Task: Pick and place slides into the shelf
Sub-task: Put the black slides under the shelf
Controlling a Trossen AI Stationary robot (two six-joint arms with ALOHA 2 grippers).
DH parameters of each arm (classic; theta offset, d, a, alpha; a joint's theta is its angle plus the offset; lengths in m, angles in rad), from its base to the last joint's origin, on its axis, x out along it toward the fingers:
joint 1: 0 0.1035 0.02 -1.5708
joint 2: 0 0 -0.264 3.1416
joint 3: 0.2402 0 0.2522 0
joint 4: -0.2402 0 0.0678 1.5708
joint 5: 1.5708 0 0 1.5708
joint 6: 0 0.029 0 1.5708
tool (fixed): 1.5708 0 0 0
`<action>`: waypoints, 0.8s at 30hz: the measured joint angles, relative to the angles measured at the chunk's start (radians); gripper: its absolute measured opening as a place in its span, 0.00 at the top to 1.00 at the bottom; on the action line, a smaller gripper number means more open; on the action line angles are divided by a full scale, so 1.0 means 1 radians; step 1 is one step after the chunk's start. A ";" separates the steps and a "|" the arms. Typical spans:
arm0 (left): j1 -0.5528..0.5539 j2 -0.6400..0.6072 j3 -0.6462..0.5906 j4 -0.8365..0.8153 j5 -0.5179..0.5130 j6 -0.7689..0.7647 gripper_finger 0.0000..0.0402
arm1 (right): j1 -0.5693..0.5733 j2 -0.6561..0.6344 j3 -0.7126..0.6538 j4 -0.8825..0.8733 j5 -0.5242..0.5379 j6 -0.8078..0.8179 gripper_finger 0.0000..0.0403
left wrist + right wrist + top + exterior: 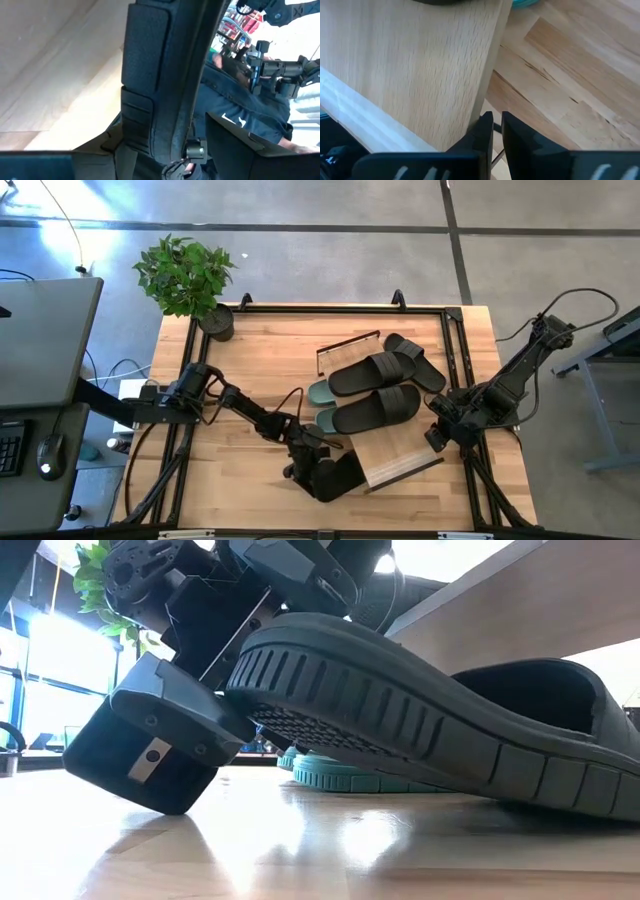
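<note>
Left gripper [305, 470] low at the table's near edge, right gripper [437, 437] jaws nearly closed

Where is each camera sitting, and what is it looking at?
High view: above the table, looking straight down; both arms show.
Low view: at tabletop height, looking across; the left gripper is beside a black slide.
Left wrist view: on the left arm, close against that black slide; its own fingers show.
Right wrist view: on the right arm, facing the shelf; its fingers show.
Shared: high and low views both show the green slide.
</note>
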 joint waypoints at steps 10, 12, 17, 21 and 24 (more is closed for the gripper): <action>-0.026 -0.010 0.000 -0.033 -0.127 -0.026 0.54 | 0.000 0.000 0.000 0.000 0.000 0.000 0.92; -0.042 -0.016 0.000 -0.054 -0.185 -0.021 0.55 | 0.000 0.000 0.000 0.000 0.001 0.001 0.92; -0.067 -0.038 0.001 -0.110 -0.308 -0.002 0.56 | 0.000 0.000 0.000 0.000 0.004 0.001 0.92; -0.091 -0.074 -0.001 -0.215 -0.422 0.012 0.56 | 0.000 0.000 0.000 0.000 0.004 0.009 0.92; -0.116 -0.107 -0.002 -0.359 -0.513 0.026 0.56 | 0.000 0.000 0.000 0.002 0.004 0.009 0.92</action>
